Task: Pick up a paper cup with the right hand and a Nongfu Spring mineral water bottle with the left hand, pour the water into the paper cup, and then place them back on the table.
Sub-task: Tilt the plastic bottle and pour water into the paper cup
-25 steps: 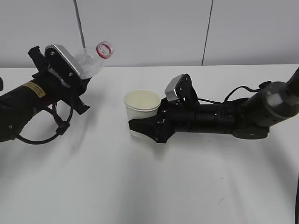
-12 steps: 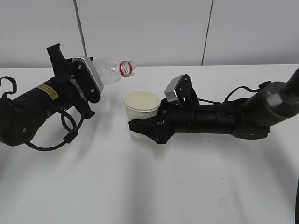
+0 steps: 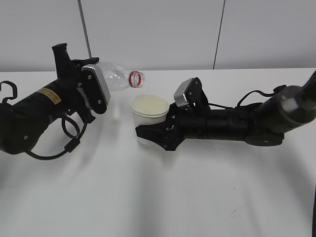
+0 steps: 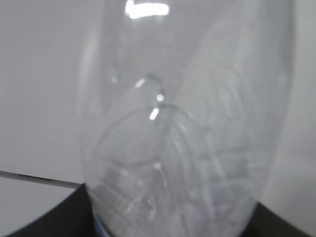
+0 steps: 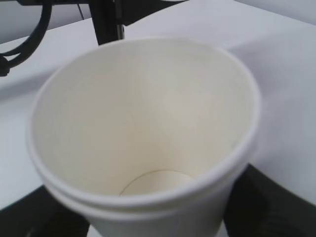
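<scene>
My left gripper (image 3: 97, 89) is shut on the clear water bottle (image 3: 120, 79) and holds it tilted nearly level above the table, its open red-ringed mouth pointing right, just above and left of the cup's rim. The bottle fills the left wrist view (image 4: 187, 128). My right gripper (image 3: 153, 132) is shut on the cream-white paper cup (image 3: 149, 111), which stands upright at the table's centre. The right wrist view looks into the cup (image 5: 143, 128); its bottom looks dry. The bottle's label is hidden.
The white table (image 3: 158, 197) stretches out in front of both arms. A grey panelled wall (image 3: 163, 29) stands behind. The left arm's black cable loops (image 3: 54, 143) hang beside it near the table.
My left gripper has swung the bottle from pointing upward to nearly level and carried its mouth right, toward the cup's rim. The right arm and cup have stayed still.
</scene>
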`<action>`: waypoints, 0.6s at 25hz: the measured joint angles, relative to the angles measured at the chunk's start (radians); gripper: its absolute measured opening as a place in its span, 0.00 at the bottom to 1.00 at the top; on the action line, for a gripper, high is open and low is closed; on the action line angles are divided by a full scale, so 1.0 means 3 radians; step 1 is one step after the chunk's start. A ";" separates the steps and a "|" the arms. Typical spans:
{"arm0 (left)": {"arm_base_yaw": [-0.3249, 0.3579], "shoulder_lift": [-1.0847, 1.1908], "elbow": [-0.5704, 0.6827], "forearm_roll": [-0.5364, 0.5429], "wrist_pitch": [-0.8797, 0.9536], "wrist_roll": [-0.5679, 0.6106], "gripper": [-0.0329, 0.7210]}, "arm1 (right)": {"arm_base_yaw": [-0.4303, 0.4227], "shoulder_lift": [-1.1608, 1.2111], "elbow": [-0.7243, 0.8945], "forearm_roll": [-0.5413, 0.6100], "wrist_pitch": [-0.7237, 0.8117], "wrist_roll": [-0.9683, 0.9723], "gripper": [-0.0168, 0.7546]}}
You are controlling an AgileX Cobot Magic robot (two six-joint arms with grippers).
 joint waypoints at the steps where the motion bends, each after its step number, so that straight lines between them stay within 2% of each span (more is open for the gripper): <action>1: 0.0000 0.0000 0.0000 0.0000 -0.0002 0.0029 0.52 | 0.0000 0.0000 -0.0008 0.0000 0.0000 0.0000 0.70; 15: 0.0000 0.0000 0.0000 -0.0048 -0.0168 0.0374 0.51 | 0.0000 0.0000 -0.0008 -0.0008 0.0006 0.0002 0.70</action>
